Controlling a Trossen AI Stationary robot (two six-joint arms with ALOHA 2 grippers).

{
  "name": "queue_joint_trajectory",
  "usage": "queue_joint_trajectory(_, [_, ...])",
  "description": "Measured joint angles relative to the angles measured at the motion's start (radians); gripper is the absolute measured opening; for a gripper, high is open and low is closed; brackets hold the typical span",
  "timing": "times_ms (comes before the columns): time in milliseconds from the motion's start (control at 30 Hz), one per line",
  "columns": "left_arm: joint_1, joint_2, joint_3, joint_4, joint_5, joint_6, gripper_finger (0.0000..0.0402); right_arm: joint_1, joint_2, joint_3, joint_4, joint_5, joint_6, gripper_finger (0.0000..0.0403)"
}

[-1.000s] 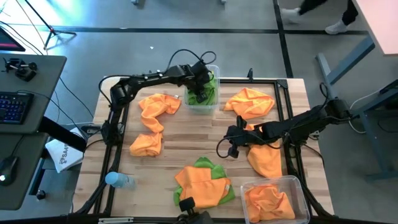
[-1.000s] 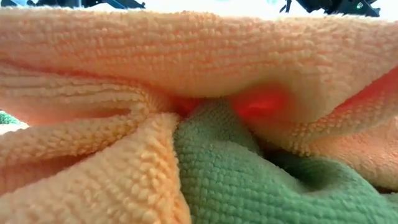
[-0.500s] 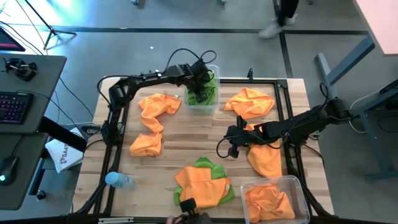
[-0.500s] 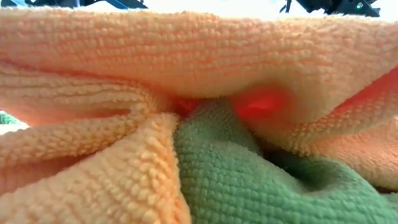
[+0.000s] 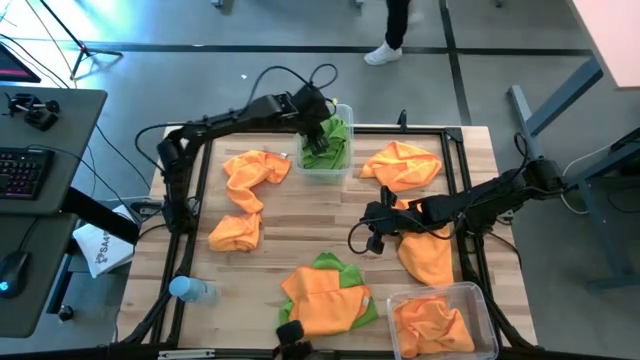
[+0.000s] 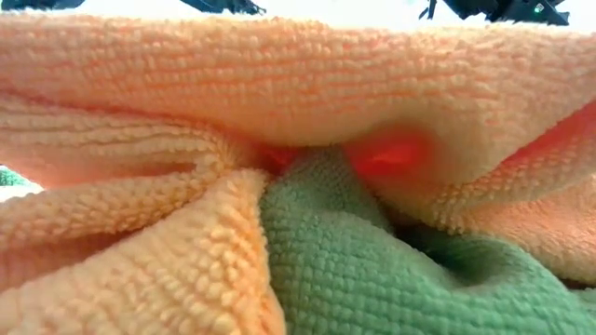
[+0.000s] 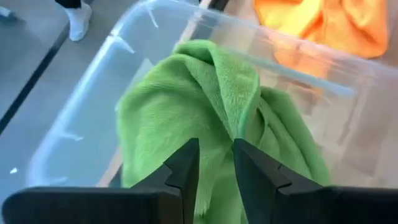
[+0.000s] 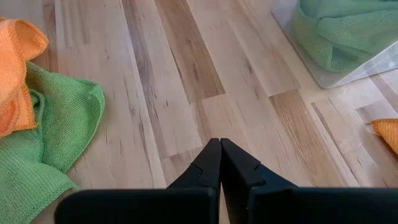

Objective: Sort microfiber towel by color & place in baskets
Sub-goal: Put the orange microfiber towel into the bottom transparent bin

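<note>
My left gripper [image 5: 318,128] [image 7: 216,155] hangs open over the clear basket [image 5: 346,112] [image 7: 118,56] at the table's far middle. A bunched green towel [image 5: 330,148] [image 7: 199,99] lies in that basket, below the fingers. My right gripper [image 5: 371,238] [image 8: 220,147] is shut and holds nothing, above bare wood at the middle right. Orange towels [image 5: 250,172] [image 5: 236,232] [image 5: 402,163] [image 5: 428,255] lie spread on the table. At the near edge an orange towel [image 5: 325,298] [image 6: 298,93] lies on a green one [image 6: 372,270]. A second basket [image 5: 472,293] at the near right holds orange towels [image 5: 430,325].
A blue-capped bottle [image 5: 190,290] lies at the near left corner. A white paper bag [image 5: 100,250] sits off the table's left side, beside a desk with a keyboard [image 5: 25,170]. Black frame rails [image 5: 462,190] run along the table's edges. A person's leg [image 5: 392,30] shows on the floor beyond.
My left gripper has risen out of the far basket. The green towel stays in the basket.
</note>
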Motion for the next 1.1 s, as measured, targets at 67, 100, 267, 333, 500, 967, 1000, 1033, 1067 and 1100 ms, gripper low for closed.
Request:
queue_joint_trajectory(67, [0.000,-0.043,0.000,-0.034,-0.018,0.001,0.0090,0.000,0.000,0.000,0.000,0.000,0.000,0.0000])
queue_joint_trajectory(100, [0.001,-0.067,0.000,-0.047,-0.030,0.001,0.0090,0.000,0.000,0.000,0.000,0.000,0.000,0.0000])
queue_joint_trajectory(267, [0.012,-0.185,-0.004,-0.162,-0.049,-0.024,0.0090,0.000,0.000,0.000,0.000,0.002,0.000,0.0000])
queue_joint_trajectory(333, [0.014,-0.233,-0.032,-0.178,-0.076,-0.056,0.0090,0.000,0.000,0.000,0.000,0.003,0.000,0.0000])
queue_joint_trajectory(500, [0.013,-0.383,-0.231,-0.153,-0.149,-0.104,0.0090,0.000,0.000,0.000,0.000,0.007,0.024,0.0000])
queue_joint_trajectory(967, [0.013,-0.690,-0.818,0.068,-0.086,-0.219,0.0090,0.000,0.000,0.000,0.000,0.019,0.026,0.0000])
queue_joint_trajectory(1000, [0.013,-0.687,-0.836,0.073,-0.089,-0.245,0.0090,0.000,0.000,0.000,0.000,0.022,0.026,0.0000])
queue_joint_trajectory(1033, [0.013,-0.680,-0.851,0.077,-0.099,-0.270,0.0090,0.000,0.000,0.000,0.000,0.023,0.026,0.0000])
queue_joint_trajectory(1067, [0.013,-0.673,-0.864,0.081,-0.112,-0.293,0.0090,0.000,0.000,0.000,0.001,0.023,0.026,0.0000])
queue_joint_trajectory(1100, [0.013,-0.664,-0.877,0.085,-0.120,-0.311,0.0090,0.000,0.000,0.000,0.000,0.023,0.026,0.0000])
